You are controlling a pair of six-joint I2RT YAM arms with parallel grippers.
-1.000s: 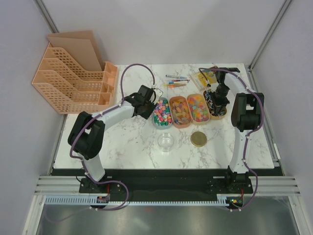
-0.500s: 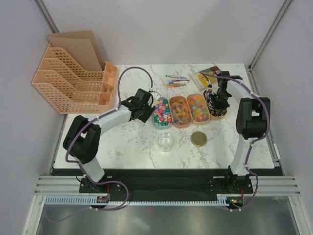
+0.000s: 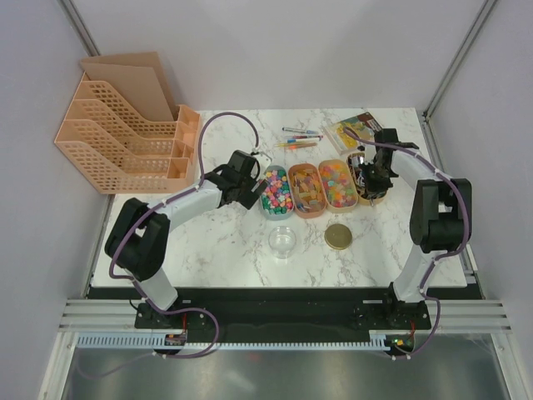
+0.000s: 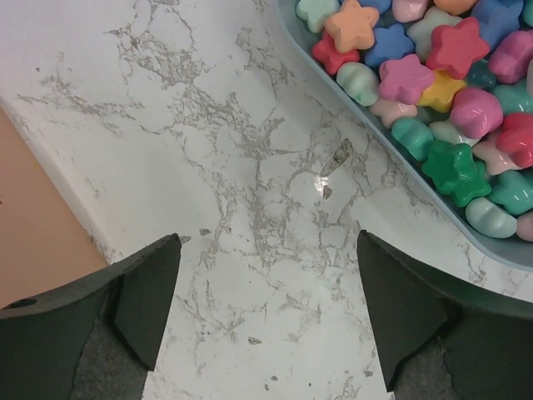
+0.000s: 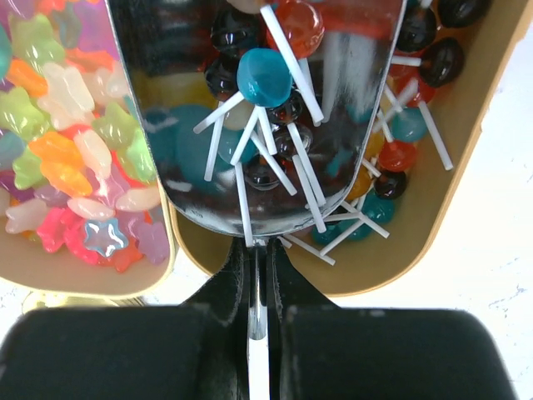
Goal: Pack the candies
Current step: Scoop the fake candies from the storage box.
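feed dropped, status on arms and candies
Left fingers open over marble table beside blue tray of star candies. Right fingers shut on metal scoop holding white-stick lollipops over tan tray. Nothing blocking.

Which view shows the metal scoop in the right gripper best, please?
The right wrist view: the scoop fills the frame, lollipops inside, handle pinched by the right gripper. The top view barely shows it beneath that gripper; the left wrist view lacks it.

Left gripper (image 4: 266, 250) fingers spread wide; right gripper (image 5: 258, 262) fingers clamped on scoop (image 5: 350, 83) handle.
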